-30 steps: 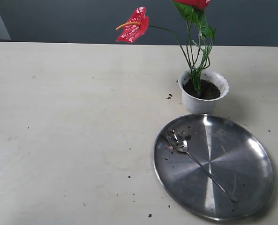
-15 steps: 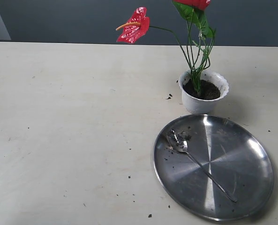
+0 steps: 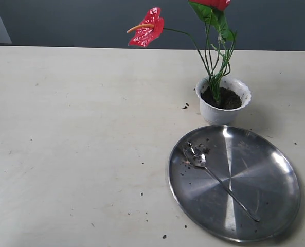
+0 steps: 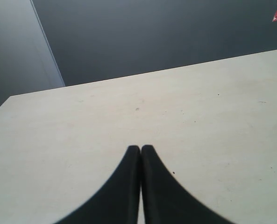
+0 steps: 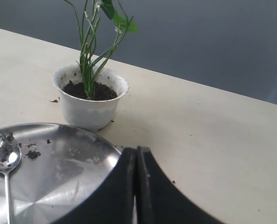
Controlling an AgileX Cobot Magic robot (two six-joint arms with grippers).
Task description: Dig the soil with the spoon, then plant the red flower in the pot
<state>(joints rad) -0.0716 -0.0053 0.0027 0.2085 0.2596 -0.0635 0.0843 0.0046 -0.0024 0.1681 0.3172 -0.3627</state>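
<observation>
The red flower [image 3: 148, 28] stands upright with its green stems [image 5: 88, 51] rooted in the dark soil [image 3: 225, 99] of the white scalloped pot [image 3: 220, 112]. In the right wrist view the pot [image 5: 89, 109] and its soil [image 5: 89, 91] sit beyond the plate. The silver spoon [image 3: 216, 180] lies on the steel plate, its bowl [image 5: 5, 154] smeared with soil. My left gripper [image 4: 140, 148] is shut with nothing in it, over bare table. My right gripper [image 5: 136, 150] is shut too, empty, near the plate's rim. Neither gripper shows in the exterior view.
The large round steel plate [image 3: 265, 175] lies at the front right, just in front of the pot; its rim [image 5: 96, 137] reaches my right gripper. Soil crumbs [image 3: 185, 106] dot the table beside the pot and near the front edge. A dark wall runs behind the table.
</observation>
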